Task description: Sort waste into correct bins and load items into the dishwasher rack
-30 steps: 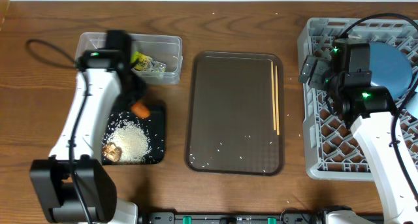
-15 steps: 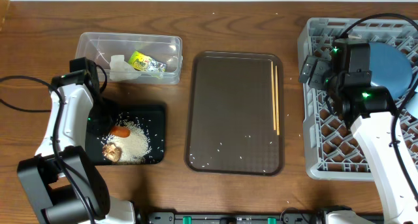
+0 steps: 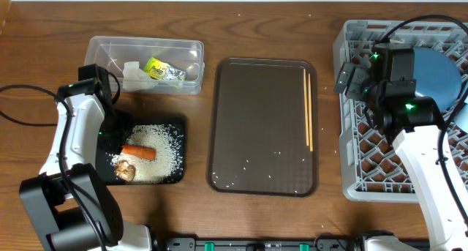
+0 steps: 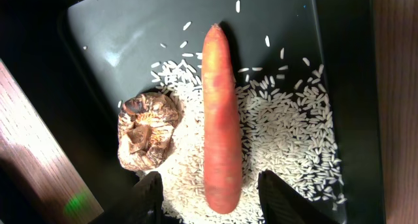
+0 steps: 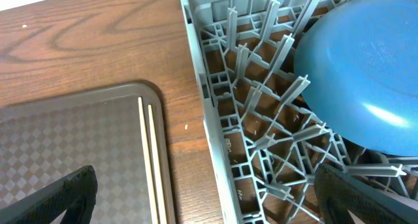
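The orange carrot [image 4: 221, 119] lies flat on the white rice [image 4: 281, 139] in the shallow black tray [image 4: 130, 28], next to the brown food lump [image 4: 147, 132]. My left gripper [image 4: 219, 201] is open, its fingers either side of the carrot's thick end without touching it. The clear tub [image 3: 186, 53] holds the crumpled tissue [image 3: 132, 72] and the yellow-green wrapper [image 3: 162, 69]. The chopsticks [image 3: 308, 108] lie on the brown serving tray [image 3: 256, 126]. My right gripper [image 5: 209, 198] is open and empty over the left edge of the grey rack [image 5: 261, 119], which holds the blue plate [image 5: 366, 74].
Loose rice grains dot the serving tray [image 5: 65, 139] and the wooden table [image 3: 197, 17]. The left arm's cable [image 3: 22, 97] runs across the table at far left. The rack [image 3: 365, 156] fills the right side.
The left arm moved lower over the black tray. Its jaws opened and the carrot now lies flat on the rice. The right arm has not moved.
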`<state>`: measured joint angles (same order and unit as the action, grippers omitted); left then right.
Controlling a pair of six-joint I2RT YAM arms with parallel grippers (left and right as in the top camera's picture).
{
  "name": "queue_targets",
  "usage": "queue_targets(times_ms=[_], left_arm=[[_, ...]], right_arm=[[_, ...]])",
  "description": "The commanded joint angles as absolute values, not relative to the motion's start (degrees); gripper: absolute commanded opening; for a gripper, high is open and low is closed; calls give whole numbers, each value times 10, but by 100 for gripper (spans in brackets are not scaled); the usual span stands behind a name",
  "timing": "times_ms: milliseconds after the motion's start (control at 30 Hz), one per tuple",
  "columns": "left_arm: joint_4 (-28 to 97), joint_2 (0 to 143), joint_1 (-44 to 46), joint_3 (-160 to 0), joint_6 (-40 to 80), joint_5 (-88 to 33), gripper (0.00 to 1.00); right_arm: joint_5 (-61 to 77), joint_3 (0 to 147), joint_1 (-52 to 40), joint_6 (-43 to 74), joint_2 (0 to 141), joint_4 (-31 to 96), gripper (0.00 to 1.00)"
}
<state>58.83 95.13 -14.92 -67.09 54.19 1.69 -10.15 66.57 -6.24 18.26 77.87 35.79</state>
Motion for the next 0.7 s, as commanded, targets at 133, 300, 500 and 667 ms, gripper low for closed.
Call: queue_targets(times_ms=[133,300,500,667], left_arm=[[591,945,-150,-670,530,3,48],[594,913,-150,-670,493,-34,48],[613,787,-151,-670,491,-14,49],[615,668,-151,-670,492,92,100]], right_arm=[[-111,667,-62,184,775,358,99],[-111,667,-62,184,775,358,99],[-111,667,-62,184,775,358,99],[-111,667,-62,184,775,358,99]])
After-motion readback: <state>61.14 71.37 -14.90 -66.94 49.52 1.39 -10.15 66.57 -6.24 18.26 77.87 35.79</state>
